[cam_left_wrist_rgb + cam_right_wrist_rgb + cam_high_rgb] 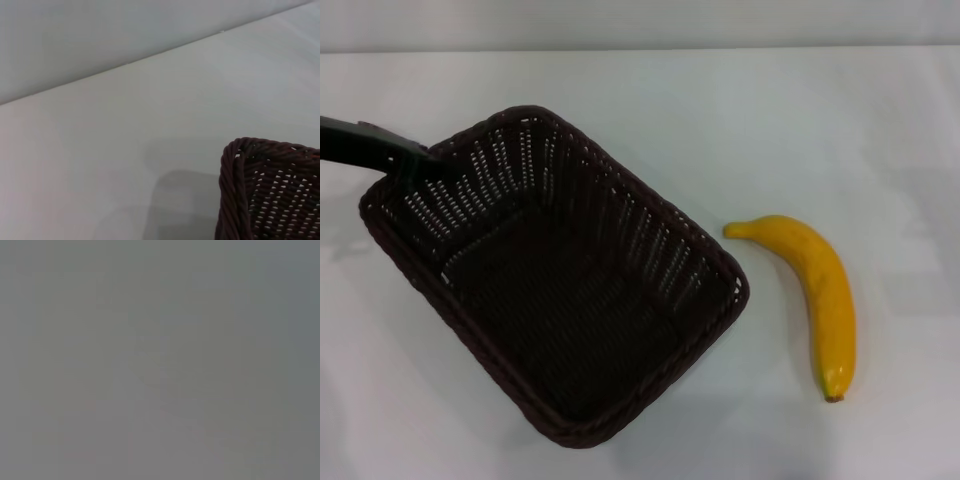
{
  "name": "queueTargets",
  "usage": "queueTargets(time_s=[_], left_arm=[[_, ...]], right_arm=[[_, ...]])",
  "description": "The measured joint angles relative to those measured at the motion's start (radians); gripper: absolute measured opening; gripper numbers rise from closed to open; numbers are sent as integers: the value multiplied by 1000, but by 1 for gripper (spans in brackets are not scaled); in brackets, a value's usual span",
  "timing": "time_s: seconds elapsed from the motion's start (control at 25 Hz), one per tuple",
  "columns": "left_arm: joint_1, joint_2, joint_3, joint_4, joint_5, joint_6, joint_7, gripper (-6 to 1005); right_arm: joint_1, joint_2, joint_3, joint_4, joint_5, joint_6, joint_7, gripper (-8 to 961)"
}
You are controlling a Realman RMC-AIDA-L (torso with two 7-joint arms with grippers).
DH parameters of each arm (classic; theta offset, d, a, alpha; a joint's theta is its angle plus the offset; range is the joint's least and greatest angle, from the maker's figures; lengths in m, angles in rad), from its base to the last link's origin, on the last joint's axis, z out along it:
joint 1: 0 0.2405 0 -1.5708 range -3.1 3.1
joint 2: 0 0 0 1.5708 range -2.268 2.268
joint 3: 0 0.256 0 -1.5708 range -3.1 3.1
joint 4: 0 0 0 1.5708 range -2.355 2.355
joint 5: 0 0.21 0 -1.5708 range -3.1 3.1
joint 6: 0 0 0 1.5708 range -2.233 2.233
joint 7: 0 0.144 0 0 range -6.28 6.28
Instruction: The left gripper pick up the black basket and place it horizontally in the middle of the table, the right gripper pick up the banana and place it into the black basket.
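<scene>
black basket (560,290) sitting slanted on the table (820,110), its far-left corner at the left gripper (408,158) | grip on rim: cannot tell | banana (815,295) lying well past the basket's other side | risk: basket swinging, bumping banana | right gripper not showing

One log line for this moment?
left gripper: at black basket rim | basket: askew | banana: on table | right gripper: unseen
</scene>
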Motion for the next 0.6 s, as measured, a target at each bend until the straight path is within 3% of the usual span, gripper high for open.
queueTargets(time_s=[0.32,0.52,0.6], left_arm=[[50,-5,-3,86,-141,47,-117,194],[121,-42,-27,220,-201,46,-247,188],[146,-70,-59,281,-203,44,-300,187]], right_arm=[[4,-3,1,4,1,0,-5,842],[7,-9,2,17,7,-2,-11,842],[6,-11,3,30,11,-4,-14,842]])
